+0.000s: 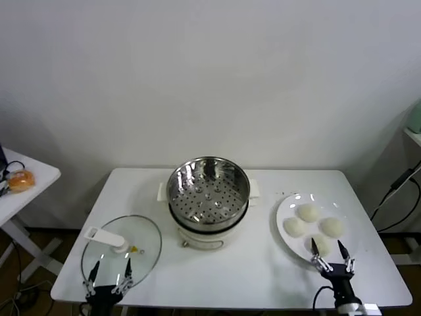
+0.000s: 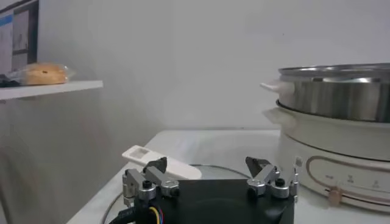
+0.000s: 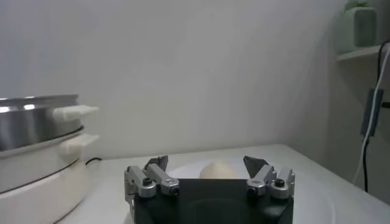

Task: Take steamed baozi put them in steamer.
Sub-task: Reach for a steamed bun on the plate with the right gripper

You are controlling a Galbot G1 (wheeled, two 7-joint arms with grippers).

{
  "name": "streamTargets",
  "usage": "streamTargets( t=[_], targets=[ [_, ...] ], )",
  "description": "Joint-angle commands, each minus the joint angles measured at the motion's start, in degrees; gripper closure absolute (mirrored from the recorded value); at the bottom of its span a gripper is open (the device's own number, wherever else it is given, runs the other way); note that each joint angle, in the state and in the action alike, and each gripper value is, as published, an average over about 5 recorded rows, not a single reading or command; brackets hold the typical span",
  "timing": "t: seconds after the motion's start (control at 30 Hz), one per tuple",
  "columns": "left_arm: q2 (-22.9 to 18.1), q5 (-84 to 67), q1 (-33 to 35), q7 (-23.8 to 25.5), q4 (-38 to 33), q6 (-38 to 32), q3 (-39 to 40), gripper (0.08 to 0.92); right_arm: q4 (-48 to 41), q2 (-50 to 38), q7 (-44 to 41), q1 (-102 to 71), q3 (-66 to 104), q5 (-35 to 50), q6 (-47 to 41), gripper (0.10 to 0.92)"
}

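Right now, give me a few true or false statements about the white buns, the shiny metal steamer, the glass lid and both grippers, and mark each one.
1. All four off-white steamed baozi lie on the flat white plate. True.
2. The round stainless-steel steamer already holds one bun. False: its perforated bottom is bare.
3. The glass lid covers the steamer. False: it lies on the white table, left of the cooker.
4. The right gripper is open at the plate's near edge. True.
5. The left gripper grips a bun. False: it is open and holds nothing.
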Motion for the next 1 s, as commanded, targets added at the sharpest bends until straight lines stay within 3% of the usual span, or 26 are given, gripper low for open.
streamTargets(
  t=[0.03,0.27,0.5,0.83,1.0],
  targets=[
    [0.34,0.18,0.08,0.01,-0.50,-0.16,0.00,0.177,3.24,-5.73,1.76,7.86,1.98,2.42,-17.03,0.203],
    [0.53,-0.14,0.31,-0.06,-1.14,-0.70,0.48,0.177,-0.36,-16.98,-5.16,21.14,-3.52,-2.77,-30.44,0.203],
    [0.70,-0.16,0.01,-0.06,-1.27,-1.02,0.80,0.177,-4.04,-29.87,-21.13,30.72,-12.98,-15.45,-35.87,0.203],
    [0.72,0.36,0.11,0.04,-1.45,-1.54,1.01,0.177,-17.96,-39.47,-47.35,59.22,-44.10,-32.43,-23.71,0.203],
    [0.59,1.31,0.49,0.05,-1.53,-2.00,1.03,0.177,-26.84,-39.26,-56.70,78.45,-64.77,-32.27,-16.95,0.203]
  ],
)
